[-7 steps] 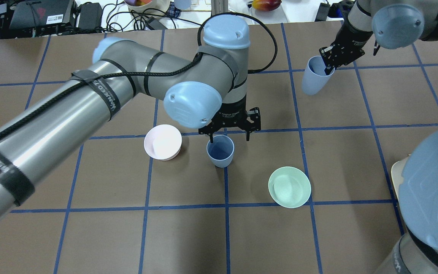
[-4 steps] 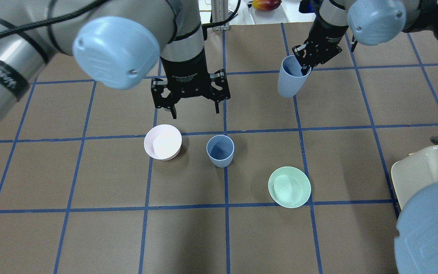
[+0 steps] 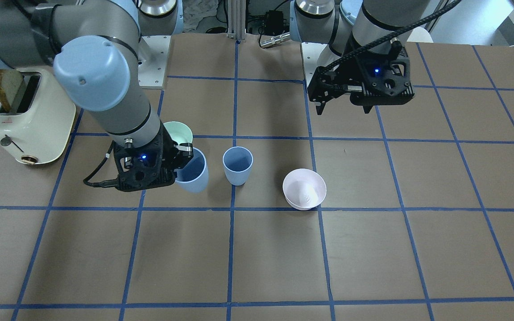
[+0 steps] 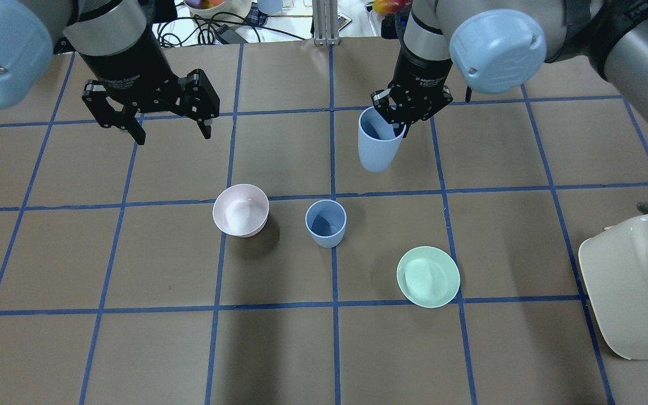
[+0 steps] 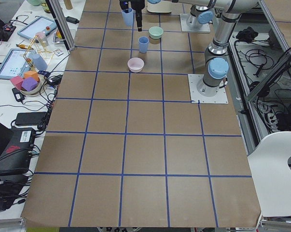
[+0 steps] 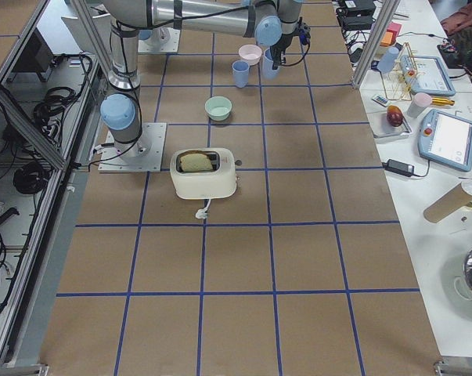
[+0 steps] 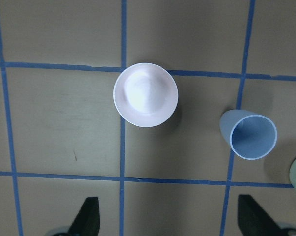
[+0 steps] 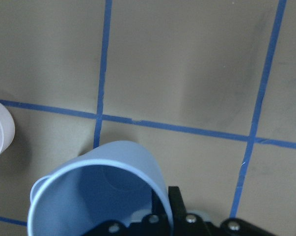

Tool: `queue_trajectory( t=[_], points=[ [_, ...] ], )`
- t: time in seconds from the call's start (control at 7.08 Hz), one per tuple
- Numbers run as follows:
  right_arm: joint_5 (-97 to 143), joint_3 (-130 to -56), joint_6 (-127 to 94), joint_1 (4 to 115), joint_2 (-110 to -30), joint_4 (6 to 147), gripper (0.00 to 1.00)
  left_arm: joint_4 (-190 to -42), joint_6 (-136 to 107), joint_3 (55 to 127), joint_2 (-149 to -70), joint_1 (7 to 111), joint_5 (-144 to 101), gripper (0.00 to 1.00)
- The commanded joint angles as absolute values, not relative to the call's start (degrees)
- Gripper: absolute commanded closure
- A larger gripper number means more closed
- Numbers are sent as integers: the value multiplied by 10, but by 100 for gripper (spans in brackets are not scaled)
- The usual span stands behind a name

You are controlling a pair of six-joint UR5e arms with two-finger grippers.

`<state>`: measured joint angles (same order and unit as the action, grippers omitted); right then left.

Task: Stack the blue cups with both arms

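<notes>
We saw the right gripper (image 4: 396, 125) clamped on one blue cup (image 4: 377, 151), apparently held off the table; the left gripper (image 4: 174, 134) hung with jaws wide apart.

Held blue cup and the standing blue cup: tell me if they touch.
Apart. Overhead exterior view shows bare table between the held cup, pinched in the right gripper, and the standing cup.

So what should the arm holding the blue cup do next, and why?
Probably the right end effector should carry its held blue cup sideways until it is above the standing blue cup. The held one hangs off to one side, and the left end effector is open, well clear.
</notes>
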<state>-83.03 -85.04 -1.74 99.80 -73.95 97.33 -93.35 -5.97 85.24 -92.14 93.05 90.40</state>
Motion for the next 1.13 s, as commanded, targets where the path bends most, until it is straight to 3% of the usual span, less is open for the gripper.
queue_trajectory(
  t=[0.0,0.99],
  points=[
    [-828,-888,-105,1065,-750,1001,100,-832,-36,894,-916,918,907,0],
    [-834,-933,-130,1105,-750,1044,100,-831,-34,897,-911,918,906,0]
  ],
)
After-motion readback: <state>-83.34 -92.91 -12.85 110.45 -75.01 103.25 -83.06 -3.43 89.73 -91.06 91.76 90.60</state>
